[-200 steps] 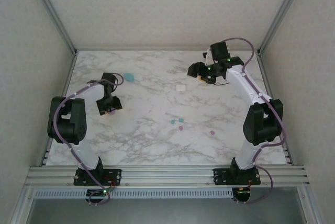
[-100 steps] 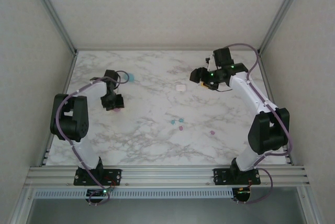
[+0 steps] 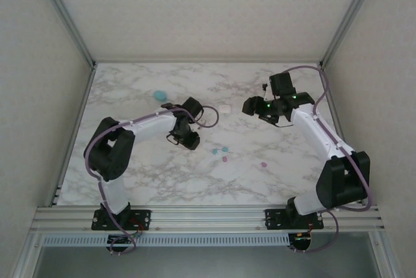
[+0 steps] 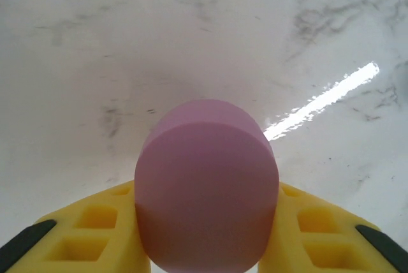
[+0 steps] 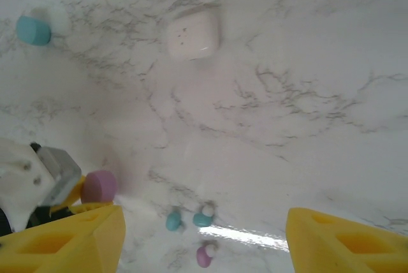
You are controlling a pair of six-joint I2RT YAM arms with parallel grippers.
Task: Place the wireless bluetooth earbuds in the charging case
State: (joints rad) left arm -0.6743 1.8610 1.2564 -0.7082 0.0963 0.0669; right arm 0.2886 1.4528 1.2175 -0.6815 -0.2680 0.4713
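Observation:
My left gripper [image 4: 207, 238] is shut on a pink rounded charging case [image 4: 207, 184], gripped between its yellow fingers [image 4: 95, 235] above the marble table. From above, the left gripper [image 3: 189, 139] hangs left of the earbuds: two teal ones [image 3: 214, 151] [image 3: 225, 149], a pink one [image 3: 225, 159] and another pink one [image 3: 264, 164] further right. My right gripper [image 3: 255, 106] is open over the back right. Its wrist view looks down on the teal earbuds [image 5: 173, 221] [image 5: 204, 217], a pink earbud [image 5: 204, 255] and the held pink case [image 5: 99, 185].
A white case [image 3: 225, 108] lies shut near the table's middle back, and a teal case [image 3: 158, 95] lies at the back left. The same white case [image 5: 193, 35] and teal case [image 5: 33, 30] appear in the right wrist view. Metal frame posts line the table's sides.
The left gripper closed on the pink case at the left side and carried it right, toward the earbuds. The right gripper drifted slightly right and nearer.

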